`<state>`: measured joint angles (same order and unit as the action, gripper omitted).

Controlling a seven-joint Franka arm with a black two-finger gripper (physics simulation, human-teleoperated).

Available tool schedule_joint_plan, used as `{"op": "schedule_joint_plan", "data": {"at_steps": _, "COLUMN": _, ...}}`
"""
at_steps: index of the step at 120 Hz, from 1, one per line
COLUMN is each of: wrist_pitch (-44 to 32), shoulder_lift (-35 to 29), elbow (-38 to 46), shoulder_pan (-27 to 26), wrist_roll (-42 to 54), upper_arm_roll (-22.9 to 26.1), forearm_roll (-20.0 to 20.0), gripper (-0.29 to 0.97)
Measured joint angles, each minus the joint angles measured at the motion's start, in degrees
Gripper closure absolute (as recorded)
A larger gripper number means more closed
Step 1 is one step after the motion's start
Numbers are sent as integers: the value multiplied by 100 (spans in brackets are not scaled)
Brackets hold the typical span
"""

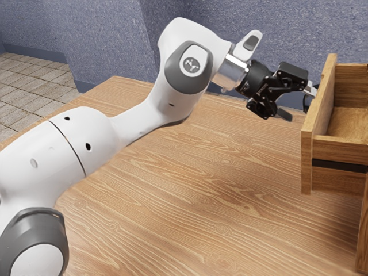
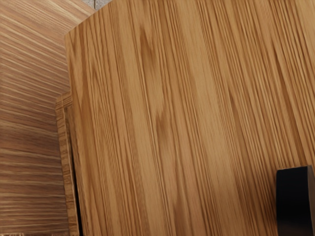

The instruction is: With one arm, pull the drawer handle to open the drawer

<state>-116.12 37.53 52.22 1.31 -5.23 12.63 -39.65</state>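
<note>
A wooden drawer (image 1: 339,123) stands pulled out of its cabinet at the exterior view's right, its box and inner floor showing. The drawer front (image 1: 319,115) is seen edge-on and faces my hand. My black gripper (image 1: 310,96) is pressed up to that front at its upper part, open, with one finger at the dark drawer handle (image 1: 307,103), which is mostly hidden by the hand. In the wrist view the drawer front (image 2: 187,118) is very close, and a black block (image 2: 295,201), either the handle or a finger, sits at its lower corner.
The cabinet body (image 1: 363,224) rises at the exterior view's right edge, under the open drawer. A broad wooden tabletop (image 1: 201,195) spreads below the arm. A blue wall (image 1: 103,34) and tiled floor lie behind.
</note>
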Motion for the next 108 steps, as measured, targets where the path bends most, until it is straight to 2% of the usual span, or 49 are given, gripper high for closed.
{"op": "schedule_joint_plan", "data": {"at_steps": 80, "wrist_pitch": 328, "shoulder_lift": -306, "elbow": 444, "shoulder_pan": 479, "wrist_roll": 65, "upper_arm_roll": 9, "forearm_roll": 29, "gripper": 0}}
{"op": "schedule_joint_plan", "data": {"at_steps": 108, "wrist_pitch": 400, "shoulder_lift": -675, "elbow": 1013, "shoulder_pan": 634, "wrist_roll": 108, "upper_arm_roll": -13, "forearm_roll": -33, "gripper": 0}}
